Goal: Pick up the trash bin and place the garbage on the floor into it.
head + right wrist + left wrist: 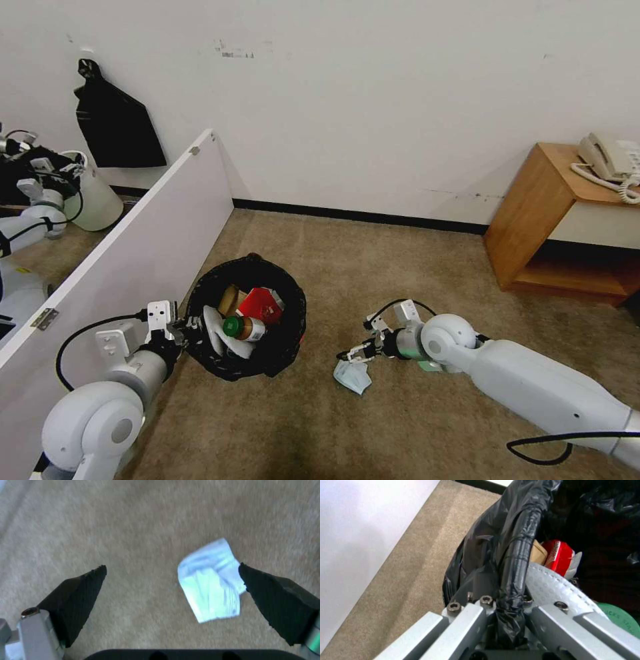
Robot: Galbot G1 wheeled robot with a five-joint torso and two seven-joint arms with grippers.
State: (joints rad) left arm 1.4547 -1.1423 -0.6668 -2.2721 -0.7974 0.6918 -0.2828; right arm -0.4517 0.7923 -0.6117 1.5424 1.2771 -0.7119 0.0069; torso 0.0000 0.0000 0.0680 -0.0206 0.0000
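The trash bin (280, 347), lined with a crinkly black bag, is at the middle of the beige carpet floor (373, 267). My left gripper (189, 328) is shut on its near-left rim; the left wrist view shows the bag-covered rim (516, 550) pinched between the jaws of that gripper (506, 605). Inside lie a red carton (261, 305), a green-capped bottle (243, 328), a cardboard piece (231, 298) and a white slipper (215, 333). A light-blue face mask (352, 377) lies on the carpet right of the bin. My right gripper (352, 353) hovers open just above the mask (211, 580), one fingertip (253, 580) at its edge.
A long white panel (133, 253) stands along the left, close to my left arm. A wooden side table (553, 220) with a telephone (610, 160) is at the right wall. A flat black bag (113, 127) hangs on the wall above a pale bucket (93, 193).
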